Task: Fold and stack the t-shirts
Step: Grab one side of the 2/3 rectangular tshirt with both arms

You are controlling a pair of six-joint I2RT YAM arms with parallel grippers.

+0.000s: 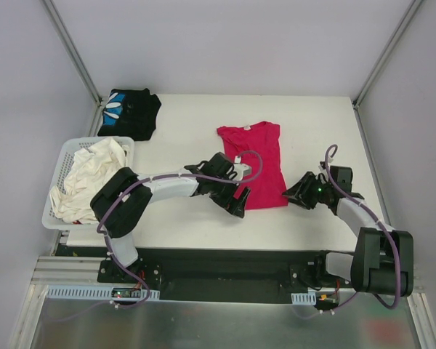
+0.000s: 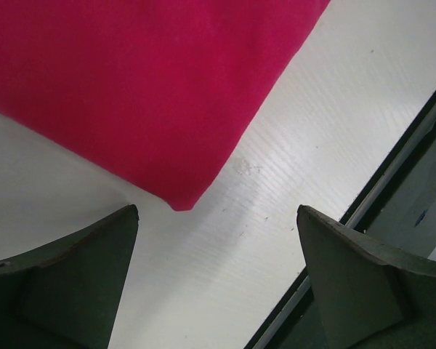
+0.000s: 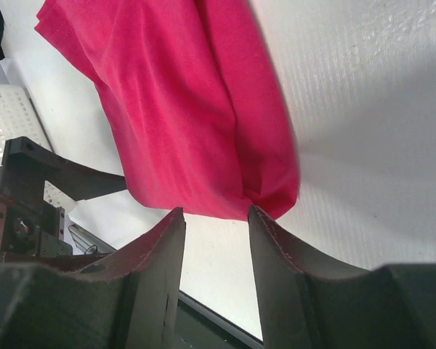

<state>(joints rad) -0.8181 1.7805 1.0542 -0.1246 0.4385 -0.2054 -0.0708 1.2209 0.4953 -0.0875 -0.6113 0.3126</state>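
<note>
White table (image 1: 182, 138), grey walls around. Left pincer (image 2: 218, 212) hangs wide open over bare table, just off the near left hem corner of the red t-shirt (image 1: 254, 156), holding nothing. Right pincer (image 3: 214, 212) stands part open at the near right hem corner, with the cloth just beyond its tips and nothing gripped. Red t-shirt lies flat mid-table, neck away, apparently narrowed along its sides; judged partly folded, lengthwise fold not yet made. Black t-shirt (image 1: 129, 113) sits in a compact bundle at the far left corner, well apart; neatness of fold cannot be told. No stack formed. Basket (image 1: 62, 156) at left holds cream cloth (image 1: 87, 174).
</note>
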